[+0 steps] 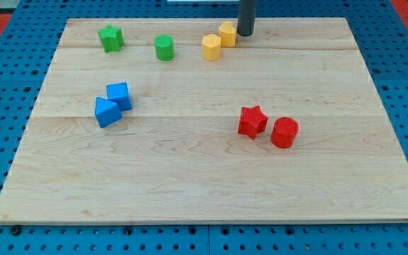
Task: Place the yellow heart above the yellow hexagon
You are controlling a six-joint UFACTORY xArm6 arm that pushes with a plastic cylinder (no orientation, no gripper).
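Looking near the view's top, you see my tip [246,32] just right of the yellow heart [227,33], which touches the yellow hexagon [212,47]; no claw shows, nothing held.

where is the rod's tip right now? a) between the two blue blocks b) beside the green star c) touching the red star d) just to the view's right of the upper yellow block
d: my tip stands near the view's top edge of the board, right beside the upper yellow block on its right side, far from the blue, red and green blocks.
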